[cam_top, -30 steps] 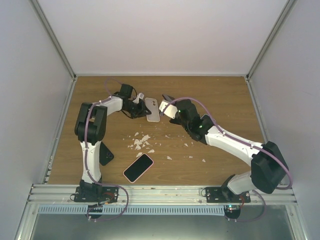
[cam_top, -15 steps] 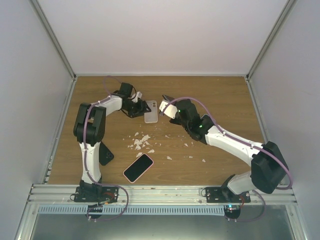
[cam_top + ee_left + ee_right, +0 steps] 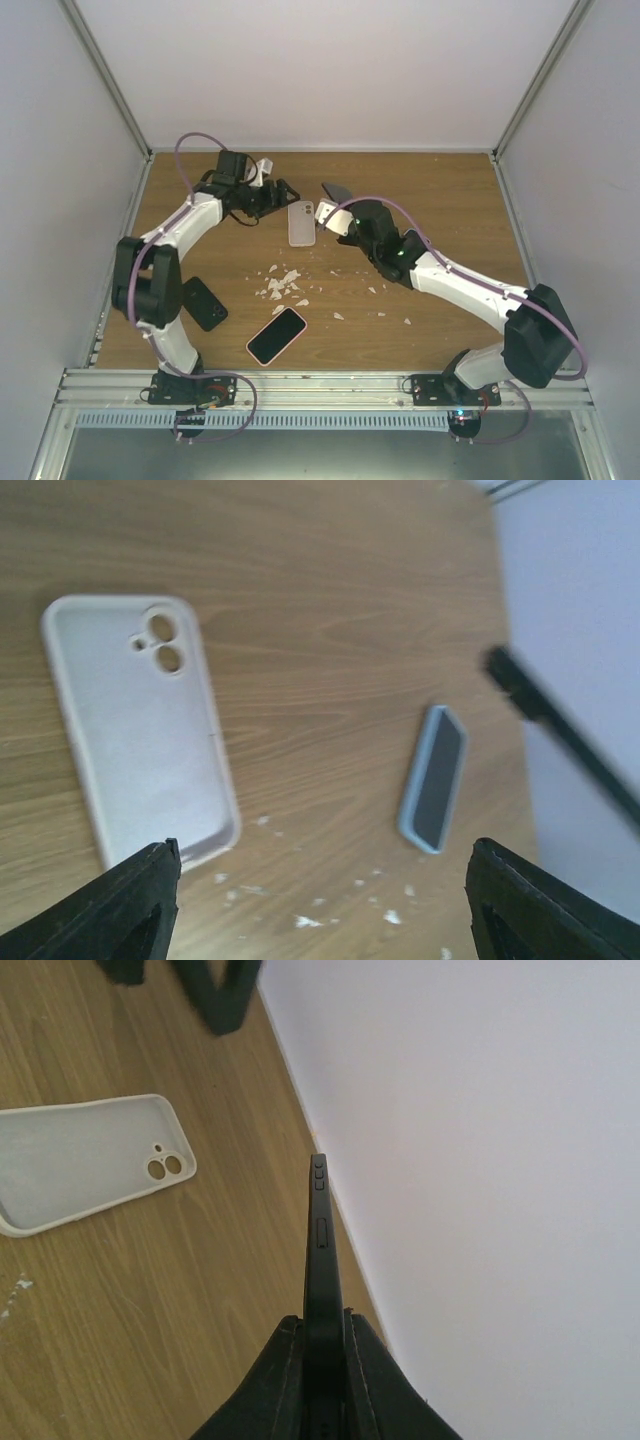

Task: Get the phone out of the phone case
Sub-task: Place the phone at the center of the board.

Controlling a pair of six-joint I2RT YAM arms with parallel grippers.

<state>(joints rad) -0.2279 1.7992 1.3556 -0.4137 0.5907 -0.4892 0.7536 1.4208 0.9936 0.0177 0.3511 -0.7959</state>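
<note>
The empty white phone case lies flat on the wooden table, inner side up, with nothing touching it. It also shows in the left wrist view as the white case and in the right wrist view as the same case. My right gripper is shut on the dark phone, which it holds edge-on above the table just right of the case. The phone stands pinched between the right gripper's fingers. My left gripper hangs open and empty back-left of the case, its jaws spread wide.
A pink-cased phone lies near the front, also seen as a cased phone. A black phone lies by the left arm. White crumbs litter the middle. White walls enclose three sides.
My left gripper opened, let go of the white case and rose above the table. The case now lies flat on the table. The right arm kept still with the phone.
</note>
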